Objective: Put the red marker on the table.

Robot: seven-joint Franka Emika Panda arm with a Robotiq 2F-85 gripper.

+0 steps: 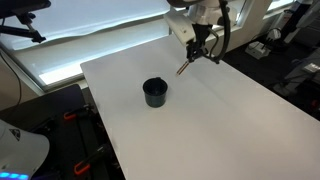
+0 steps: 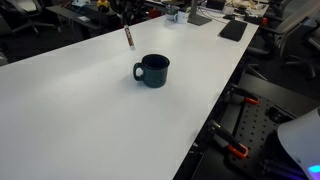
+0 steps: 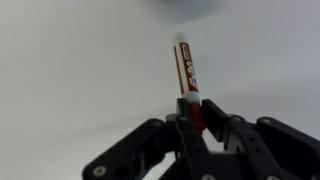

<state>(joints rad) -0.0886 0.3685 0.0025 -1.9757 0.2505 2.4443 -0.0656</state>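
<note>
Your jaws are clenched on the red marker (image 3: 186, 70). In the wrist view they pinch its red end at the lower middle of the frame, and the rest of its body sticks out toward the top edge over the white table (image 3: 70, 70). In an exterior view the marker (image 1: 184, 67) hangs tilted below the jaws, right of centre in the upper part of the frame, over the far side of the table (image 1: 220, 120). Its lower tip hangs well clear of the surface. A dark mug (image 1: 155, 92) stands upright on the table, near the marker but apart from it, toward the lower left.
</note>
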